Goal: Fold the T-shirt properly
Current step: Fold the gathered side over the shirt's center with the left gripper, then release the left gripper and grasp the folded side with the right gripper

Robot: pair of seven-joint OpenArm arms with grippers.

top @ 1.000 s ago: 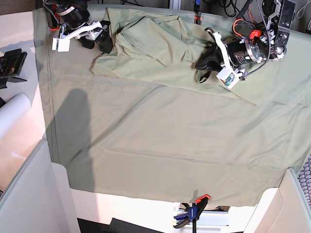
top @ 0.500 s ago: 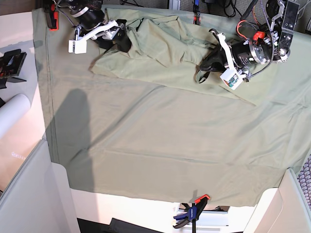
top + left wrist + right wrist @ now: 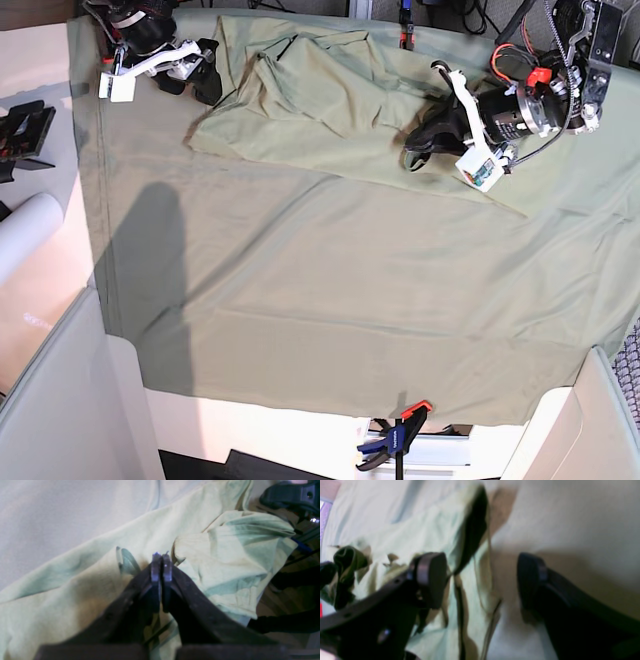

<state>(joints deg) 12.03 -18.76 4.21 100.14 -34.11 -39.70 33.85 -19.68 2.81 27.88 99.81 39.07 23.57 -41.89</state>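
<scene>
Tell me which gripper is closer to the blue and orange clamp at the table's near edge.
Left. The left gripper sits over the pale sage-green cotton T-shirt, up-table from the blue and orange clamp. The right gripper is at the far corner, diagonally opposite.

Base view bright and sharp; wrist views soft, perhaps motion-blurred.

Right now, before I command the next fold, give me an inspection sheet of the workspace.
Surface: grey-green sheet covers the table, wrinkled.
Job's things: T-shirt lies crumpled at the far edge, not folded.
Clutter: white roll and black part beside the sheet.
Hands: left hand shut, with the T-shirt under its tips; whether it pinches cloth is unclear. Right hand open over the shirt's edge, holding nothing.
Cables: wires on the left arm.
Surroundings: clamp on the near edge.
</scene>
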